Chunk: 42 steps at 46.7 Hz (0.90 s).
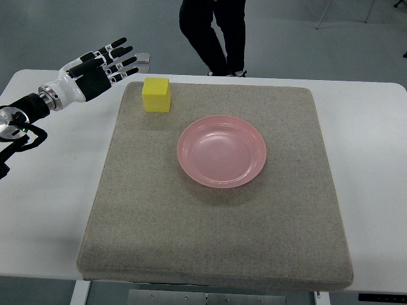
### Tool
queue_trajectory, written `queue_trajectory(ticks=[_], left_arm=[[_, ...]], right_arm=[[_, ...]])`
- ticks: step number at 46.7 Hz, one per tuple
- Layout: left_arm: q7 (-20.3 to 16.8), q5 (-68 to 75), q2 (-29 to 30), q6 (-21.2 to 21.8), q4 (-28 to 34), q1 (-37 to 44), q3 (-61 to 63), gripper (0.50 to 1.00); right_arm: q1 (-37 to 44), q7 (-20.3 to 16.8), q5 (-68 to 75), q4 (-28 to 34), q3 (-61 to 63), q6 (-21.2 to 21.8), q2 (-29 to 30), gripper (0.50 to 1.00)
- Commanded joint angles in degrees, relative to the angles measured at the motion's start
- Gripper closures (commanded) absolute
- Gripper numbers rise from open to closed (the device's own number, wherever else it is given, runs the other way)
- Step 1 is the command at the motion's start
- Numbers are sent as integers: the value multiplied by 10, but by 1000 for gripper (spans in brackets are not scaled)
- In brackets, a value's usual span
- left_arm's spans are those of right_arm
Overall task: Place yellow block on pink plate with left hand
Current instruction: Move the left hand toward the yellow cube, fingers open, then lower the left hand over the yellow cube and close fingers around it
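A yellow block [156, 94] rests on the grey mat [216, 216] near its far left corner. The pink plate [222, 150] lies mid-mat, to the right of and nearer than the block, with nothing in it. My left hand [113, 60] comes in from the left edge and hovers over the table's far left, just left of and beyond the block. Its fingers [127, 62] are spread and hold nothing; it does not touch the block.
The mat covers most of a white table [51, 203]. A person's dark-trousered legs [213, 32] stand beyond the far table edge, behind the block and plate.
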Motion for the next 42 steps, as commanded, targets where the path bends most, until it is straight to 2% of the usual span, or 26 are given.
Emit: queue_trajectory(ticks=[1, 8, 28, 42], left_arm=[[-2, 93, 3, -1, 0, -13, -5, 506], [-15, 202, 6, -3, -2, -34, -4, 506], [-15, 574, 17, -1, 1, -107, 5, 506], [-15, 762, -26, 18, 37, -131, 6, 508]], right_arm=[[0, 0, 0, 0, 0, 0, 0, 576], [0, 0, 0, 1, 0, 0, 0, 576], [0, 0, 0, 0, 0, 0, 0, 576], [0, 0, 0, 0, 0, 0, 0, 576]])
